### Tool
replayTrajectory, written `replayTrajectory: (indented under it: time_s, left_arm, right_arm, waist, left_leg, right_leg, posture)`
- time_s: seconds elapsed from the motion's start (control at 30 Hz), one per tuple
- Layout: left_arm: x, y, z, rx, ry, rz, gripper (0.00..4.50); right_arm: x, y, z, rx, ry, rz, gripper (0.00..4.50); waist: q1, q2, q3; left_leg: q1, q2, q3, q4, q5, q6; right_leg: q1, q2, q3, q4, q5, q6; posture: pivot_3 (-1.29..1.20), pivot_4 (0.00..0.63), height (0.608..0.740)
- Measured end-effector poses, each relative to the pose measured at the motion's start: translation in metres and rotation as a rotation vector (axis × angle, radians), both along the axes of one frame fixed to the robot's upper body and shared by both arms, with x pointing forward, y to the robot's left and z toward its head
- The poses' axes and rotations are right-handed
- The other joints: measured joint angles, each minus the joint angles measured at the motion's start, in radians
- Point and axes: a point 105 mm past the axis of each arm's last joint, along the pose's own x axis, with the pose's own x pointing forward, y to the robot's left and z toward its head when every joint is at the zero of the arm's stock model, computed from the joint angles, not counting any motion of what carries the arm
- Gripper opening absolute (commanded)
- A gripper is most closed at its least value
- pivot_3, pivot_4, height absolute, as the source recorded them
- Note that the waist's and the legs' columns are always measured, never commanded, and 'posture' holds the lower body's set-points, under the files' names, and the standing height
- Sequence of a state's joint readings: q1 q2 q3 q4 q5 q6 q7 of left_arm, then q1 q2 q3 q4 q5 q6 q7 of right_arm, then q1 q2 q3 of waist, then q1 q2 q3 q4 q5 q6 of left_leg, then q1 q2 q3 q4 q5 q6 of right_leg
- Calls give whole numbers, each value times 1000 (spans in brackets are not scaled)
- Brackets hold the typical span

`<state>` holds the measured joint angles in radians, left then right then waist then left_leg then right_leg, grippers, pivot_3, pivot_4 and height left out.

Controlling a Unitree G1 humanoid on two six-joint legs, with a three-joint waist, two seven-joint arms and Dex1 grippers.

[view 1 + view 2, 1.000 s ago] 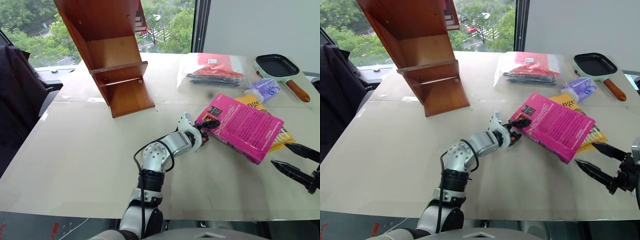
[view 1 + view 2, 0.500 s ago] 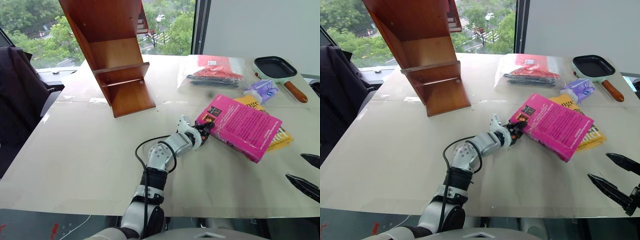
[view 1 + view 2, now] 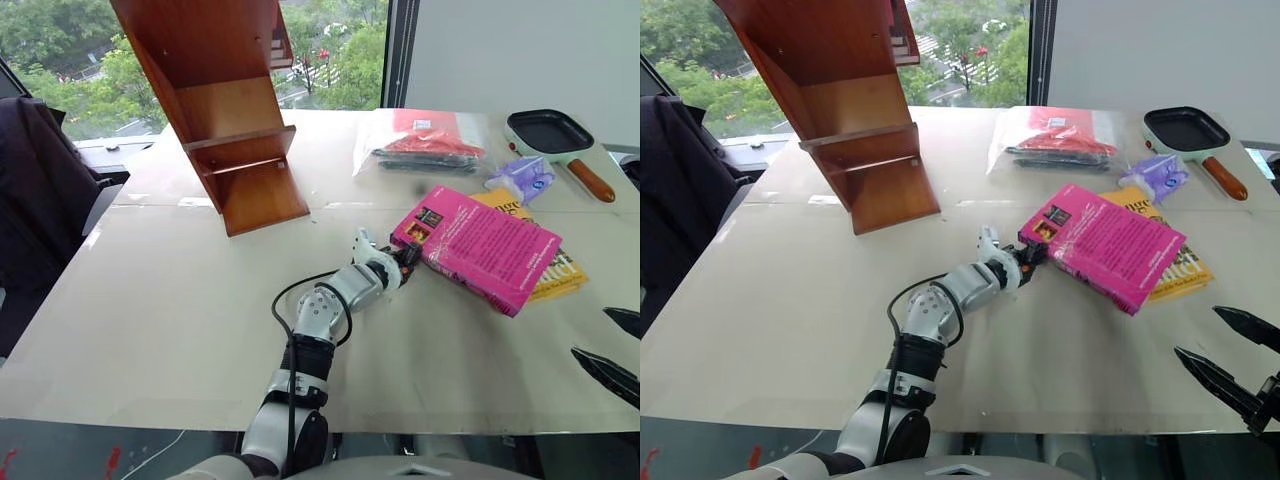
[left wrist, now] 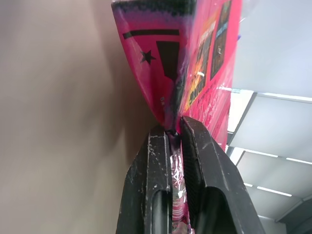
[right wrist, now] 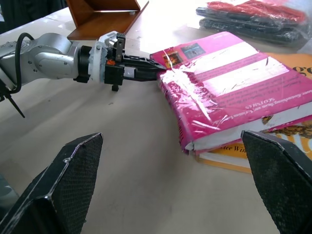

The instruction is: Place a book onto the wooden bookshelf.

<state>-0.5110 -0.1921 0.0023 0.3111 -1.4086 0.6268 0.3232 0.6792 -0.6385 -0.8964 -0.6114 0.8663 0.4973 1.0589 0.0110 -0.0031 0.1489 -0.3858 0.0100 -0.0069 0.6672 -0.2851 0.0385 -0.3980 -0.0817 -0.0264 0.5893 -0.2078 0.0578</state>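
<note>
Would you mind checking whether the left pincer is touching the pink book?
Touching. In the left wrist view, the left pincer is closed on the corner of the pink book, pinching its glossy wrap.

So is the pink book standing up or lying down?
Lying down. The pink book lies flat, cover up, on a yellow book on the table. The left gripper pinches its left corner.
</note>
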Motion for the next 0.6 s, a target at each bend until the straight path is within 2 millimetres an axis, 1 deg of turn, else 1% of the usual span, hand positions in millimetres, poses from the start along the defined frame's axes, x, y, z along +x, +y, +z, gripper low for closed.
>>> replayTrajectory:
  time_s: [0.07,0.1,0.13,0.17,0.23,0.27,0.3,0.33,0.37,0.4,0.43,0.47,0.5,0.53,0.57,0.6]
  left_arm:
    - [2,4,17,-38,-71,18,11]
    - [3,6,29,-58,-126,26,11]
    - [3,8,43,-80,-197,34,11]
    - [2,10,59,-90,-279,41,11]
    - [3,14,85,-72,-419,56,11]
    - [4,16,105,-37,-535,72,11]
    - [5,16,114,-22,-584,77,11]
    - [5,14,135,21,-703,91,11]
    - [4,12,152,48,-795,99,11]
    - [2,10,165,78,-876,107,11]
    - [-1,9,177,110,-955,113,11]
    - [-4,8,189,187,-1075,122,11]
    - [-7,8,198,311,-1213,137,11]
    - [-7,8,202,390,-1289,144,11]
    - [-8,8,206,525,-1400,163,11]
    - [-7,10,207,598,-1452,175,11]
  right_arm:
    - [5,3,1,-1,-8,23,4500]
    - [8,5,2,0,-15,36,4500]
    - [11,5,3,2,-21,45,4500]
    - [15,5,2,10,-22,50,4500]
    - [20,7,2,12,-27,65,4500]
    - [24,9,2,12,-32,76,4500]
    - [26,10,2,15,-35,80,4500]
    - [29,10,1,18,-37,85,4500]
    - [32,11,0,18,-37,92,4500]
    - [35,13,0,19,-41,102,4500]
    - [38,15,1,20,-46,112,4500]
    - [41,16,1,24,-53,120,4500]
    - [46,17,2,32,-63,127,4500]
    - [49,17,2,35,-70,128,4500]
    - [54,18,3,40,-80,133,4500]
    - [56,18,3,41,-84,133,4500]
  waist:
    - [1,1,8]
    - [2,0,9]
    - [3,-1,12]
    - [6,-1,13]
    - [10,0,13]
    - [14,0,13]
    - [17,-1,14]
    - [24,-2,14]
    - [30,-2,14]
    - [34,-2,14]
    - [38,-2,14]
    - [40,-2,14]
    - [40,-3,15]
    - [41,-2,15]
    - [41,-3,15]
    - [41,-3,15]
  left_leg:
    - [-4,0,1,0,0,0]
    - [-10,-1,2,2,2,-1]
    - [-13,-5,3,4,14,-4]
    - [-14,-7,2,4,16,0]
    - [-17,-8,1,2,15,1]
    - [-18,-8,1,1,15,1]
    - [-19,-8,1,1,15,1]
    - [-22,-9,1,1,14,1]
    - [-28,-10,2,2,14,2]
    - [-31,-11,1,2,14,2]
    - [-31,-13,0,1,14,2]
    - [-30,-15,-1,1,14,3]
    - [-31,-16,0,0,14,3]
    - [-30,-16,0,0,14,3]
    - [-30,-16,0,1,14,3]
    - [-30,-16,0,1,14,3]
  right_leg:
    - [-6,-4,-7,2,0,0]
    - [-12,-4,-9,3,11,1]
    - [-16,0,-10,5,31,3]
    - [-17,4,-8,3,30,3]
    - [-20,6,-7,2,27,-1]
    - [-20,6,-6,1,24,-1]
    - [-21,6,-7,1,23,-1]
    - [-23,6,-7,0,22,0]
    - [-27,7,-7,-2,22,0]
    - [-29,6,-5,-2,22,2]
    - [-29,5,-4,-2,22,7]
    - [-29,5,-3,-1,21,8]
    - [-29,5,-3,-2,21,8]
    - [-29,4,-2,-2,21,8]
    - [-29,4,-2,-1,20,7]
    - [-29,4,-1,-1,19,5]
  posture:
    - [0,150,731]
    - [0,150,731]
    - [0,150,731]
    - [0,150,731]
    - [0,150,731]
    - [0,150,731]
    - [0,150,731]
    - [0,150,731]
    - [0,150,731]
    - [0,150,731]
    - [0,150,731]
    - [0,150,731]
    - [0,150,731]
    - [0,150,731]
    - [0,150,731]
    - [0,150,731]
